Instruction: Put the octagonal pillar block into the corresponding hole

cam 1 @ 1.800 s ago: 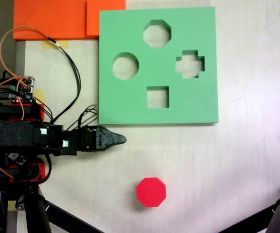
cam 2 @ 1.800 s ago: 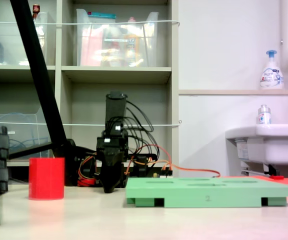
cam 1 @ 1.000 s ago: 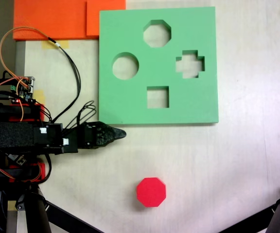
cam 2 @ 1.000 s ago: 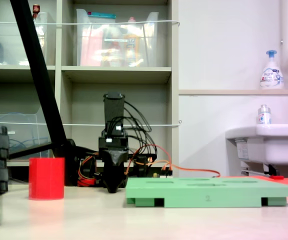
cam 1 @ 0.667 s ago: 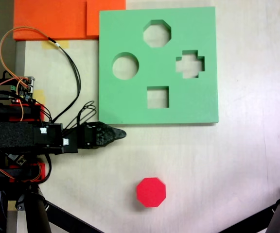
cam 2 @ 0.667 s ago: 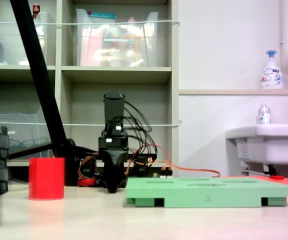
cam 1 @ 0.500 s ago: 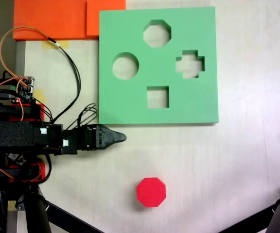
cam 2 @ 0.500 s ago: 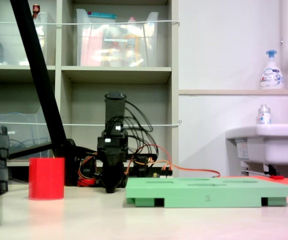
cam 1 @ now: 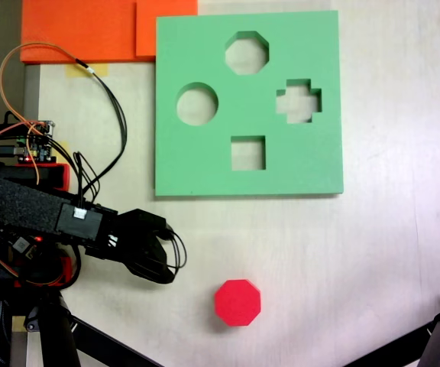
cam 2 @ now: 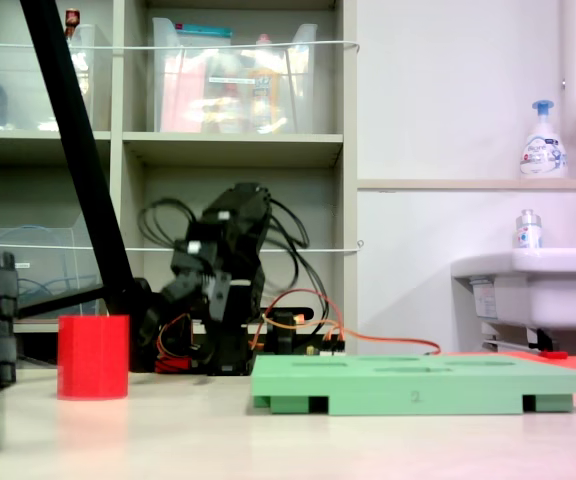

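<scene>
Motion is what we notice first: since the earlier frames our gripper (cam 1: 159,264) has swung away from the lower edge of the green foam board (cam 1: 205,164), where its pointed tip lay flat and aimed along that edge. Now, in a fixed view from above, it sits further from the board and closer to the octagonal pillar block (cam 1: 237,303), with its dark body turned and black cables looping over it. In a fixed view from the side, the gripper (cam 2: 200,290) has risen and tilted, standing between the block and the board. Its jaws are partly spread.

The octagonal pillar block has not moved. It stands upright on the table (cam 1: 373,260), well apart from the board and apart from the gripper. From above its flat eight-sided top is bright red; from the side the block (cam 2: 93,356) reads as a plain red column.

The corresponding hole (cam 1: 247,53) lies on the board's far side from the block, unfilled.
</scene>
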Robot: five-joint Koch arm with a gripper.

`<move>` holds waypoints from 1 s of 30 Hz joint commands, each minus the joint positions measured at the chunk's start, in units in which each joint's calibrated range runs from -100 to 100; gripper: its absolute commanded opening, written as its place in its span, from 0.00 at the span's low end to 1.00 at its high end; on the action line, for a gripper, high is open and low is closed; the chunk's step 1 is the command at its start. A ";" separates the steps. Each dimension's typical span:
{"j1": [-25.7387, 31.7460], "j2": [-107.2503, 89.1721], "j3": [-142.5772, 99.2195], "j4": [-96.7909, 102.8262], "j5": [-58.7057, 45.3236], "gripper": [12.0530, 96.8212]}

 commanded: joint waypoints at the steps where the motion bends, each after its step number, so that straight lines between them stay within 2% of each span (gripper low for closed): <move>1: 0.00 -0.55 11.61 -21.78 3.61 0.40; 4: 0.00 6.16 27.46 -36.61 6.89 0.40; 8: -1.76 31.02 53.68 -53.84 7.13 0.40; 12: -2.25 49.73 68.14 -53.84 6.69 0.57; 17: -2.34 58.81 74.12 -53.84 6.54 0.80; 19: -2.30 60.77 75.32 -53.84 6.45 0.83; 22: -2.25 64.82 77.51 -53.84 5.67 0.95; 30: -2.44 77.39 85.59 -53.84 2.98 0.95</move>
